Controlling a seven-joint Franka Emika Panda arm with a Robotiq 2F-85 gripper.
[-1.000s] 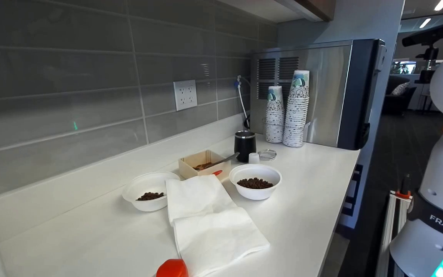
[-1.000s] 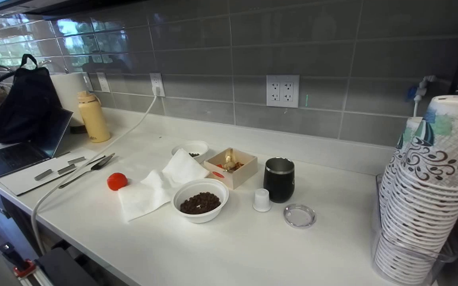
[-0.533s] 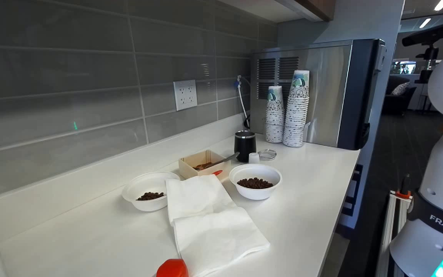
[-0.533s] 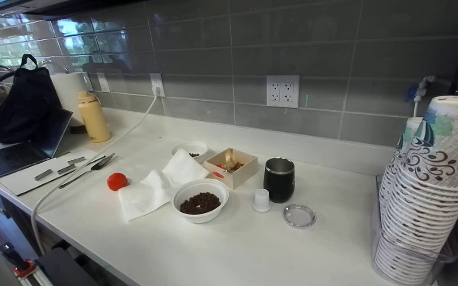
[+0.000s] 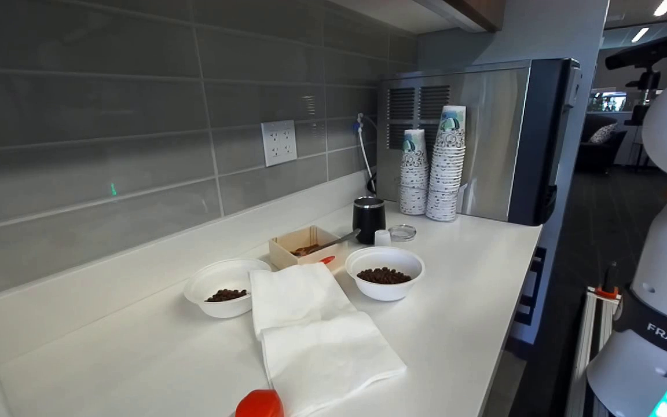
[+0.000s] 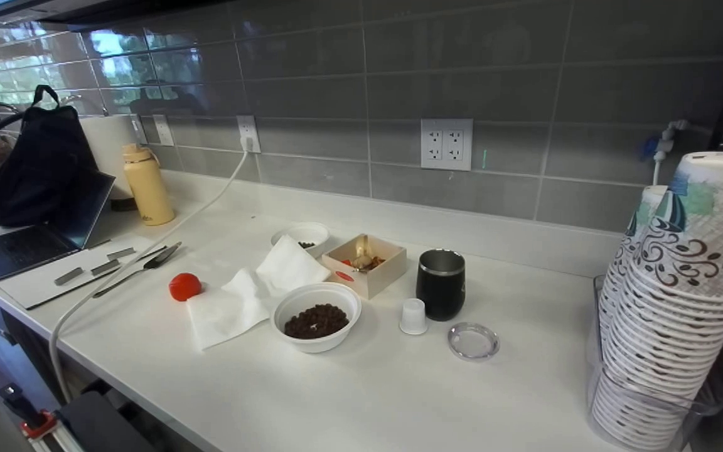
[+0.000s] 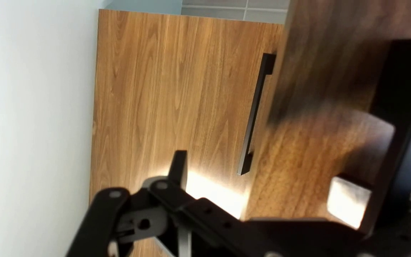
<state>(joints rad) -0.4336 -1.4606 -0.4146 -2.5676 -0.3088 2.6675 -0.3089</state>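
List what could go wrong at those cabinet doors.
On closing, the open gripper might catch the near cabinet door, whose edge shows between the visible finger and the near bar handle.
The grip could land off-centre, since that handle shows toward the wrist view's right.
Neither exterior view shows the gripper, so contact could go unnoticed.

Near cab. door (image 7: 298, 164) glossy wood-grain; handle (image 7: 405, 121) smooth, prob. metal

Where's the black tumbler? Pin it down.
In an exterior view, the black tumbler stands right of centre, right of the wooden box and partly behind the small white pod.
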